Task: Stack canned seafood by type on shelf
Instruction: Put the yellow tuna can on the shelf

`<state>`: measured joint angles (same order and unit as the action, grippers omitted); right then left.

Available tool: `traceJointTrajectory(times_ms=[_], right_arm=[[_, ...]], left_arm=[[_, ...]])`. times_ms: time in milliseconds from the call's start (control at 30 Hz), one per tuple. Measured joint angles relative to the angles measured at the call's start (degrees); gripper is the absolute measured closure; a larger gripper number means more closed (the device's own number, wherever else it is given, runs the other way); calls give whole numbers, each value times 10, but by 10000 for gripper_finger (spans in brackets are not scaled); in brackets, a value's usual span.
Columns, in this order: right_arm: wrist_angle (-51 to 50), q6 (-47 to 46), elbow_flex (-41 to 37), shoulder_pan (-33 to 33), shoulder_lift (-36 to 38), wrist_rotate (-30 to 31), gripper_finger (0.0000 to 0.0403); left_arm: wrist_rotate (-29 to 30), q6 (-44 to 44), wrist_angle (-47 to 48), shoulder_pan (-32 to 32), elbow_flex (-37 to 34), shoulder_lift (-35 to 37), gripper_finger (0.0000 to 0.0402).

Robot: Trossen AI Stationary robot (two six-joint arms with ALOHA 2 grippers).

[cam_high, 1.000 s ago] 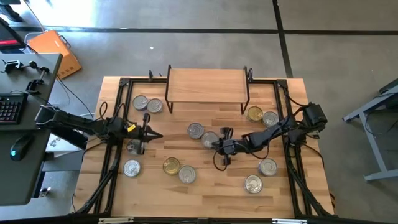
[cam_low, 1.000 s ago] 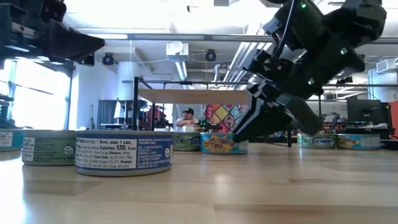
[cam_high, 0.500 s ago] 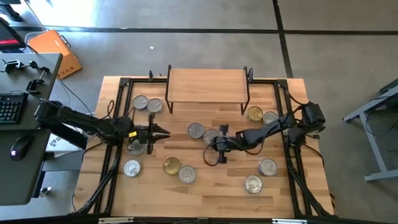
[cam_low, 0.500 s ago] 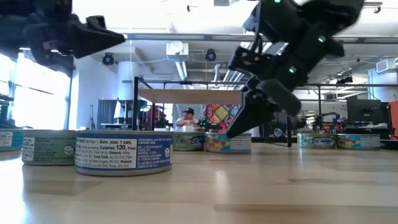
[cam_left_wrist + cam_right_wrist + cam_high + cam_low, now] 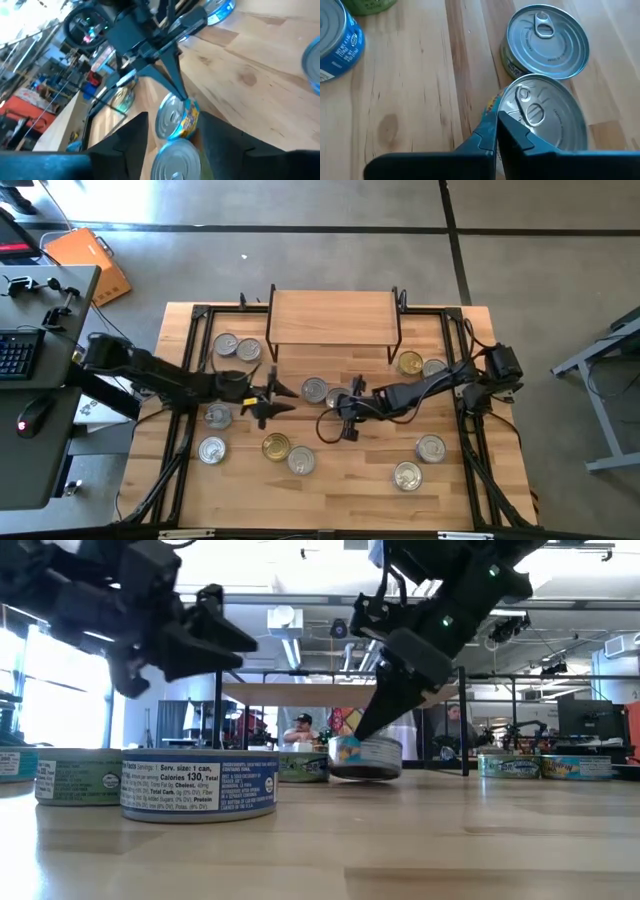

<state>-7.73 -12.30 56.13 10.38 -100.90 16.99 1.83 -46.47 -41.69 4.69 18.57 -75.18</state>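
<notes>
Silver-lidded tins of canned seafood lie about the wooden table. The shelf [image 5: 333,318] stands at the far middle with its top bare. My right gripper [image 5: 496,122] is shut on a tin with a blue and yellow label [image 5: 365,757] at the table's middle. Just beyond it a second tin [image 5: 547,40] lies flat. My left gripper [image 5: 276,399] hovers to the left of these two tins, open and pointing at them. Its fingers [image 5: 131,136] touch nothing. In the left wrist view the flat tin [image 5: 176,160] shows nearest, with the held tin [image 5: 177,117] behind it. My right gripper pinches the labelled tin at its rim [image 5: 506,107], at the lid's edge nearest the wrist. The fingers slant down from the table's right. The tin is tipped up, its lid [image 5: 169,115] turned toward the left arm. Whether its low edge touches the table, I cannot tell.
Two tins [image 5: 237,348] lie left of the shelf and two [image 5: 421,366] right of it, one gold-lidded. More tins [image 5: 276,447] sit along the near half, with bare wood between them. A black frame [image 5: 196,360] edges the table. A person [image 5: 300,728] sits in the room behind.
My left gripper has gone toward the table's right, up to the middle tins, has rolled and has opened. My right gripper has risen and drawn slightly left with the labelled tin, which lay flat before and now stands tipped up.
</notes>
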Motion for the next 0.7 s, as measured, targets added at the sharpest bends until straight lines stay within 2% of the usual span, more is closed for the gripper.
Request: traceJointTrajectory(times_ms=[133,267,500,700], right_arm=[[119,-20,-55,0,0,-12,402],[202,-33,-93,0,0,-12,402],[251,-35,-92,-7,1,-20,402],[250,-56,-89,-16,18,-32,402]], left_arm=[[-5,-25,-19,-7,38,-69,210],[-54,-38,-16,-17,83,-131,193],[-88,-51,3,-38,150,-207,183],[-88,-52,5,-54,162,-239,183]])
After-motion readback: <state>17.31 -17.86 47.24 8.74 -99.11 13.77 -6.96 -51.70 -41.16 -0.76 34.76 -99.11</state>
